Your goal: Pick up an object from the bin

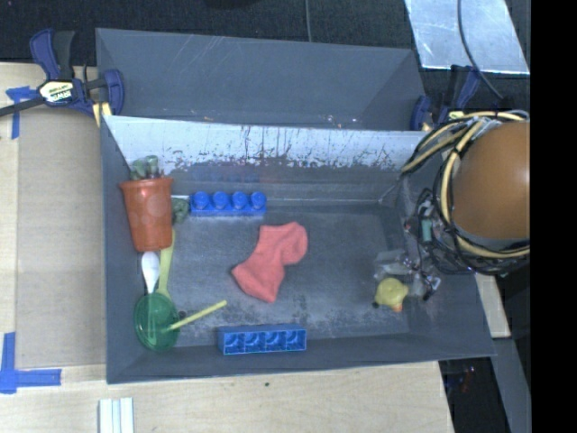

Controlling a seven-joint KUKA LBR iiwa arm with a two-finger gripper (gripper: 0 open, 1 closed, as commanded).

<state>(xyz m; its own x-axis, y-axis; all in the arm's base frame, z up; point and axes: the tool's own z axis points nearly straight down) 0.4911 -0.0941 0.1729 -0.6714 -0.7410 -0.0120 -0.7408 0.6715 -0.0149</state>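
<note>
Camera view, nearest first: a blue brick [264, 340] lies by the bin's front wall. Just beyond, at the right, my hand [406, 280] hangs over a small yellow lump [391, 294]; whether released or clenched I cannot tell. I'd centre over the lump, descend straight and squeeze gently. The red cloth [270, 260] lies well apart.

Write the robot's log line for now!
gripper: low, right end of grey metal bin | beside: small yellow rounded object | grasp: unclear
</note>
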